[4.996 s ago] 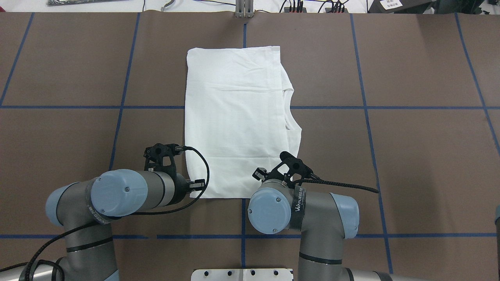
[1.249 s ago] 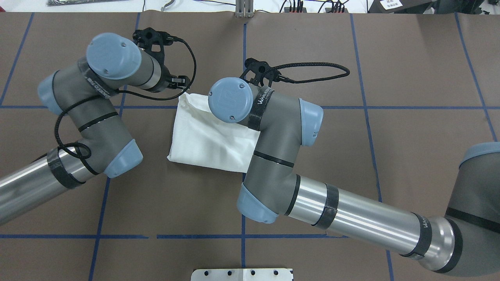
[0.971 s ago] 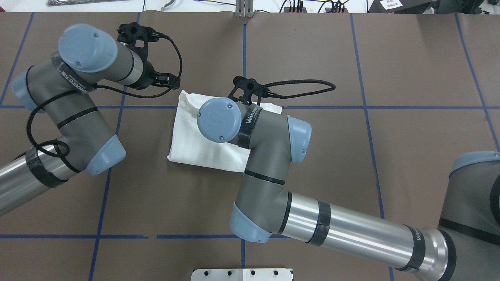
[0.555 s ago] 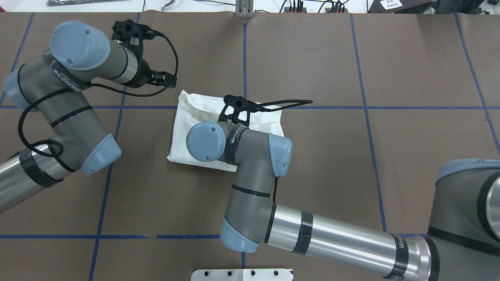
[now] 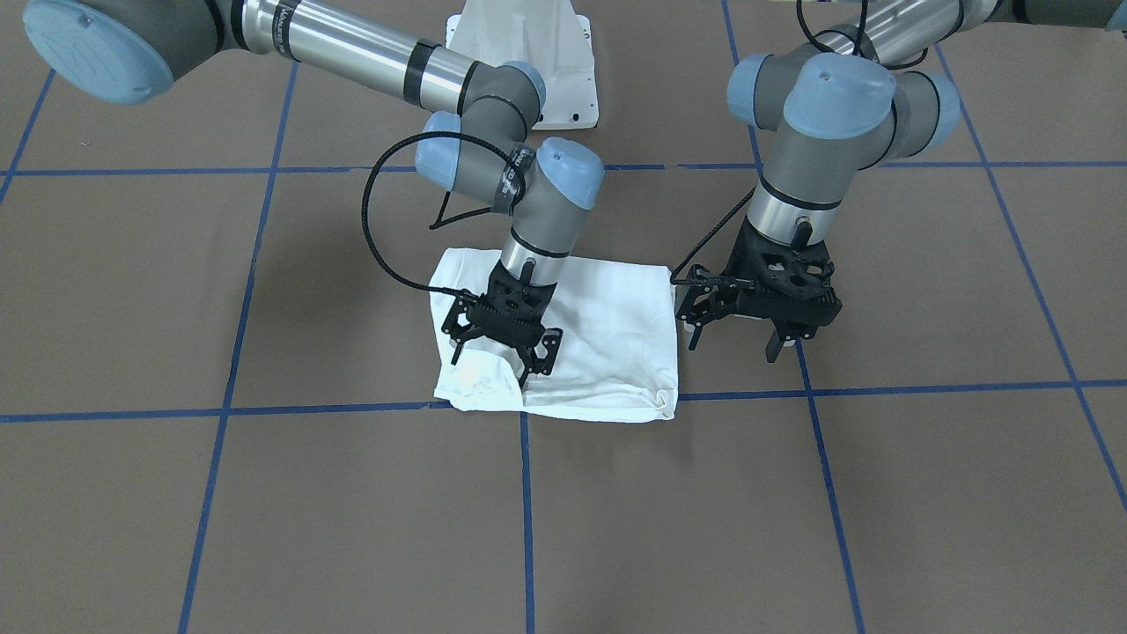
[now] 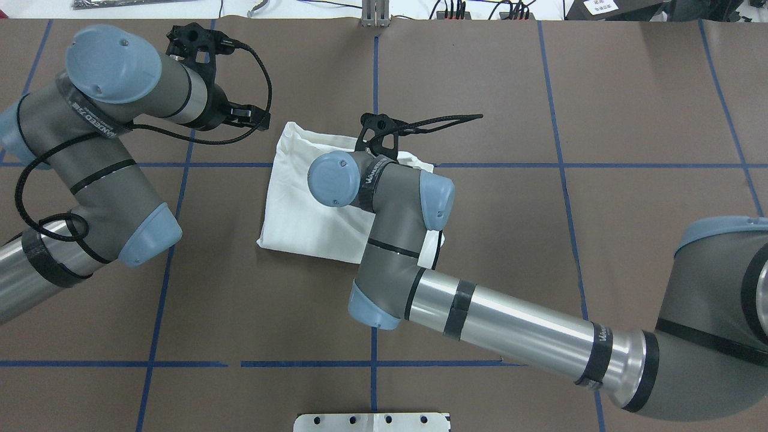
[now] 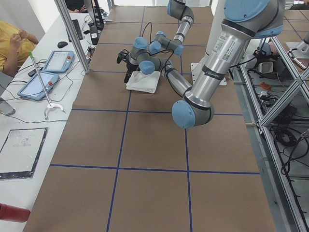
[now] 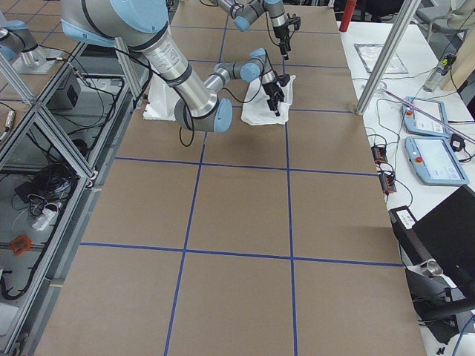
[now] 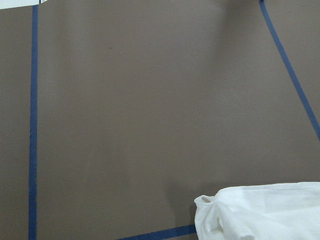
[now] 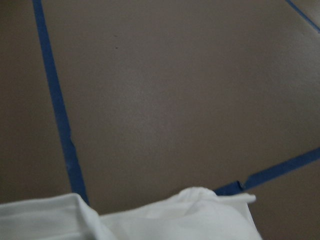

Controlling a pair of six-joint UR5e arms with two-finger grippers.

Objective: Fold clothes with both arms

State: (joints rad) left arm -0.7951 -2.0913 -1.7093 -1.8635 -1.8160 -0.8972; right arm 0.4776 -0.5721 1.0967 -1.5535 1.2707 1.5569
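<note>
On my feeds both arms are built alike. The left arm point(image 6: 102, 174) and the right arm point(image 6: 516, 333) are tubes of polished silver and matt grey. Rounded light blue caps sit on the joints, each dotted with small screws. Black bands ring the tubes, and white lettering runs along a dark band near each wrist. A braided black cable point(image 6: 447, 122) loops loosely off each wrist to a black bracket. The left tool point(image 6: 251, 115) and right tool point(image 5: 493, 357) are black and skeletal, pierced with holes. The white base block point(image 5: 563, 62) carries small bolt holes.
</note>
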